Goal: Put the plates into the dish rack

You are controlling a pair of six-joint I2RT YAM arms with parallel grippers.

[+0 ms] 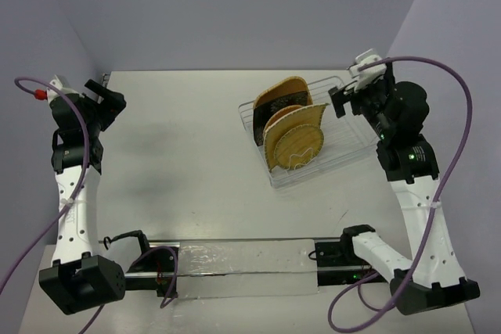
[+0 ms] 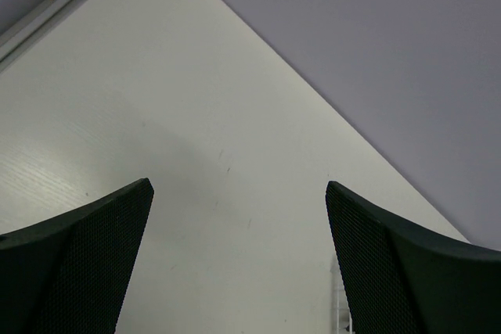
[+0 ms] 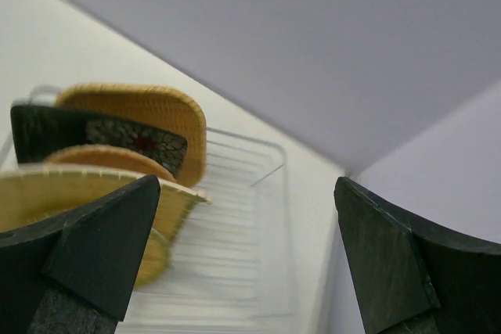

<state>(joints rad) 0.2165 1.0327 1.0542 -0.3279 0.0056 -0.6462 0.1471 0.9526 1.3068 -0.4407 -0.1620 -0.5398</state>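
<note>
Right end effector (image 1: pixel 341 105) hangs wide open and empty near the dish rack's (image 1: pixel 354 145) far right corner, the plates (image 1: pixel 291 132) standing on edge to its left, while the left end effector (image 1: pixel 104 98), also open, sits well apart

The top camera hangs high above and behind the arm bases. It faces down and away, far enough back to take in the whole table (image 1: pixel 196 138), both arms and the walls. The left wrist camera rides at the far left, looking out between the parted fingers (image 2: pixel 70 271) of the left gripper (image 2: pixel 239 185) across bare tabletop to a wall. The right wrist camera, framed by the spread right gripper (image 3: pixel 246 185), looks low and close across the dish rack (image 3: pixel 243 217) and its standing plates (image 3: pixel 137 119) toward the far right corner. The top view shows the rack and plates too.
</note>
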